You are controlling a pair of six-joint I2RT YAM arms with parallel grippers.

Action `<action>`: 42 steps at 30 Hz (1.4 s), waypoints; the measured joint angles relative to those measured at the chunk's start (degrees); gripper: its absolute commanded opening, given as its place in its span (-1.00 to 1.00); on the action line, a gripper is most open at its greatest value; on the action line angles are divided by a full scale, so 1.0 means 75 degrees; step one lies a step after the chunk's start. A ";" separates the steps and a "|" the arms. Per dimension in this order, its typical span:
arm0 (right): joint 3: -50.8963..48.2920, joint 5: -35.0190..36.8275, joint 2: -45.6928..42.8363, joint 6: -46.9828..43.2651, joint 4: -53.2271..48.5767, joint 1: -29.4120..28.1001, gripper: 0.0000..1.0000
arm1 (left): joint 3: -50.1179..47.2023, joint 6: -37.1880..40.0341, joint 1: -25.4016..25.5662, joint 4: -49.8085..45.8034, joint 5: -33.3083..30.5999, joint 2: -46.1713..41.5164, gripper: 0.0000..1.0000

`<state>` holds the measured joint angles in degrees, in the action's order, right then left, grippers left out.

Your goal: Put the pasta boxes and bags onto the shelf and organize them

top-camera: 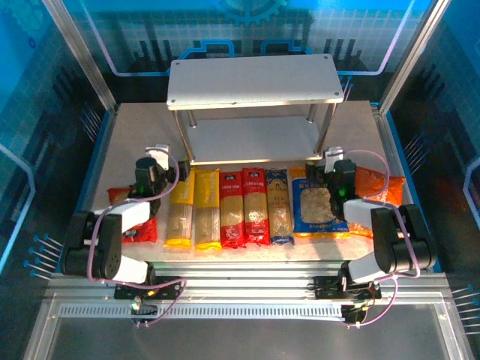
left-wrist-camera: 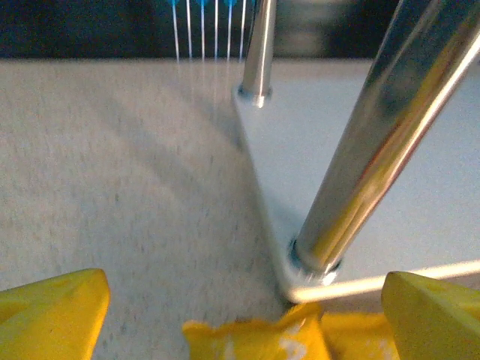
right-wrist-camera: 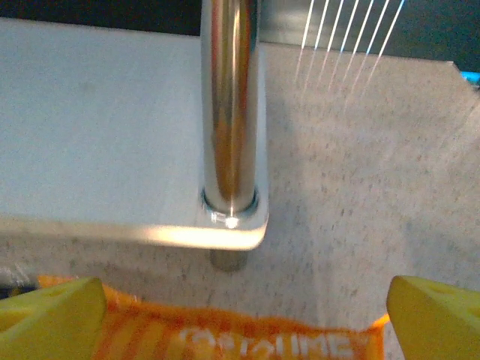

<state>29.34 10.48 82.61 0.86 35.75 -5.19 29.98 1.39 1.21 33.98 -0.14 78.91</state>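
Released and empty, the left gripper [top-camera: 166, 157] sits at the 7 o'clock corner of the shelf [top-camera: 255, 82], and the right gripper [top-camera: 324, 166] at its 5 o'clock corner. The top view gives the whole row of pasta boxes [top-camera: 231, 208] and bags [top-camera: 319, 210] on the speckled mat [top-camera: 135, 127], at 6 o'clock of the shelf. The left wrist view details a yellow pack end [left-wrist-camera: 255, 337] beside a chrome leg [left-wrist-camera: 367, 165]. The right wrist view details an orange bag edge [right-wrist-camera: 240, 337]. Blue enclosure walls [top-camera: 45, 75] surround the table.
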 measured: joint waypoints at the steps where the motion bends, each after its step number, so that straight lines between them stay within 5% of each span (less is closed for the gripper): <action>1: 0.0201 0.0000 -0.0184 0.0000 -0.0315 -0.0015 0.92 | 0.0137 -0.0055 0.0035 -0.0230 0.0009 -0.0277 0.89; 8: 0.1285 0.0134 -0.1419 0.0571 -0.2623 -0.0565 0.92 | 0.0909 -0.0484 0.1215 -0.1751 -0.0166 -0.1387 0.88; 17: 0.2267 0.0405 -0.2328 0.1472 -0.6073 -0.2836 0.92 | 0.1139 -0.1559 0.2608 -0.3864 -0.0592 -0.2256 0.87; 25: 0.2949 0.0093 -0.2022 0.2655 -0.8294 -0.3602 0.90 | 0.1078 -0.2480 0.2911 -0.5557 -0.0848 -0.2981 0.91; 42: 0.3666 -0.0143 0.0498 0.3579 -0.9454 -0.4371 0.94 | 0.0982 -0.2993 0.2923 -0.6557 -0.0892 -0.3223 0.93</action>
<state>56.84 9.41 86.35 27.70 -35.16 -37.98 37.34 -21.06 23.14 -15.20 -6.83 54.74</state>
